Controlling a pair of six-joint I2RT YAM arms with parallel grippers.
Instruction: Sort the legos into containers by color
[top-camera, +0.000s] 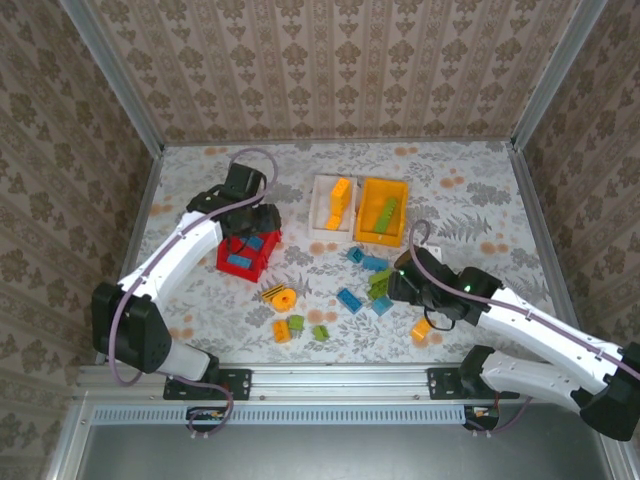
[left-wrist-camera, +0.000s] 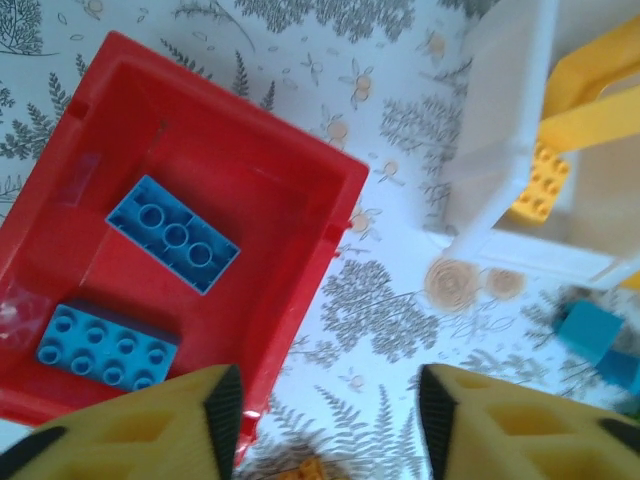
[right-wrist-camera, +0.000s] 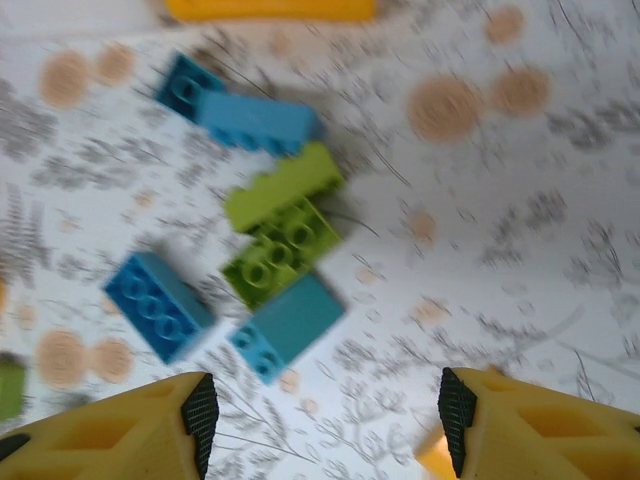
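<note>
Legos (top-camera: 349, 298) about half sorted, many loose near the middle of the table (top-camera: 470, 190). Red bin (top-camera: 240, 270) at ten o'clock of the pile, holding two blue bricks (left-wrist-camera: 172, 232); white bin (top-camera: 322, 205) and orange bin (top-camera: 370, 215) at twelve, part filled. Left gripper (left-wrist-camera: 325, 410) spread wide, empty, over the red bin's rim. Right gripper (right-wrist-camera: 325, 410) likewise agape, empty, hovering above green bricks (right-wrist-camera: 283, 215), blurred, probably two stacked. Next: leave the green bricks, move right gripper towards the loose orange brick nearer the front.
</note>
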